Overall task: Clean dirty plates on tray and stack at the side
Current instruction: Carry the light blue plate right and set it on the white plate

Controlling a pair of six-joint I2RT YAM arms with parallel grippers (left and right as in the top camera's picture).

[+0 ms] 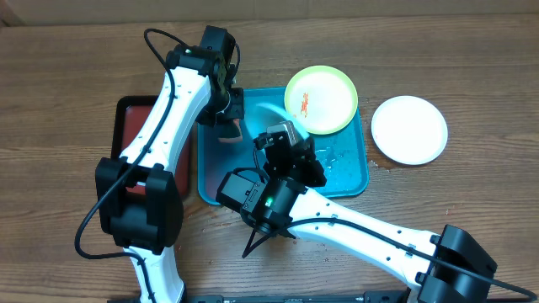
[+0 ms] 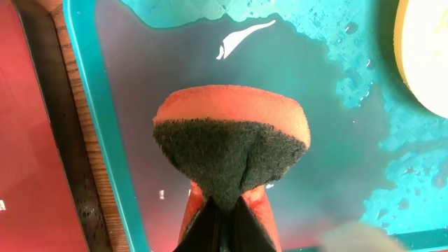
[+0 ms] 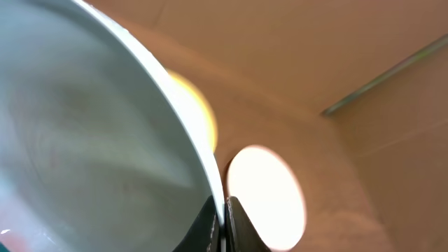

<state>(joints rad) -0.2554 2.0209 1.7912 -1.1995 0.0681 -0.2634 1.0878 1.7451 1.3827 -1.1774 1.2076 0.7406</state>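
You won't get any legible text, label, brand or number from any view. There's one small white mark on the red tray (image 2: 21, 140), cut off by the frame edge and unreadable.

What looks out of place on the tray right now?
The yellow-green plate lies across the far rim of the blue tray, partly hanging past it, with red smears on it. Water is splashed over the tray floor.

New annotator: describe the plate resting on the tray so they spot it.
Overhead view: find the blue tray. A plate overlaps its top-right corner. Only it has a yellow-green rim and red smears; the white plate beside it has neither.
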